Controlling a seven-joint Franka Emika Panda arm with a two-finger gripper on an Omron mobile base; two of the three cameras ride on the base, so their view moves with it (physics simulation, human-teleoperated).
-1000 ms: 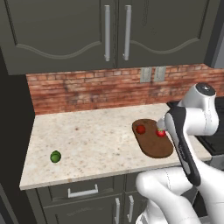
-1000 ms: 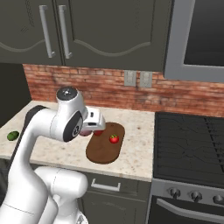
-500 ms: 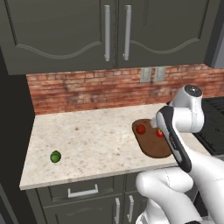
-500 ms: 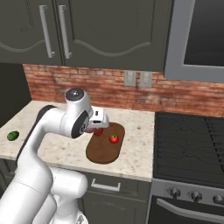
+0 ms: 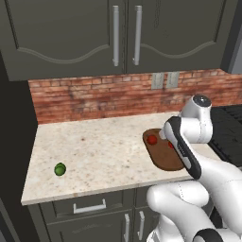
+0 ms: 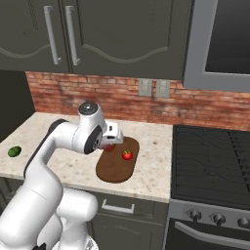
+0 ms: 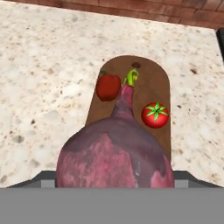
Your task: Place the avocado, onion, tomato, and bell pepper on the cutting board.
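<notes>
Close up in the hand view is the onion (image 7: pixel 114 153), a pinkish-purple ball with a sprout. It is held in my gripper (image 6: pixel 110 140) and hides the fingertips. It hangs above the cutting board (image 7: pixel 156 83), a dark-brown slab. On the board lie the bell pepper (image 7: pixel 107 86) at the left and the tomato (image 7: pixel 155 114) at the right. Both base views show the board (image 5: pixel 163 158) (image 6: pixel 114 168), the pepper (image 5: pixel 151 139) and the tomato (image 6: pixel 127 155). The avocado (image 5: pixel 59 168) (image 6: pixel 14 151) lies far left on the counter.
The speckled stone counter (image 5: pixel 99 146) runs from the brick back wall (image 5: pixel 94 97) to the front edge. A black stove (image 6: pixel 210 161) adjoins it on the right. Dark cabinets (image 5: pixel 123 33) hang above. There is free counter between the avocado and the board.
My arm has shifted only slightly, with the hand and the onion over the cutting board. The pepper, tomato and avocado have not moved.
</notes>
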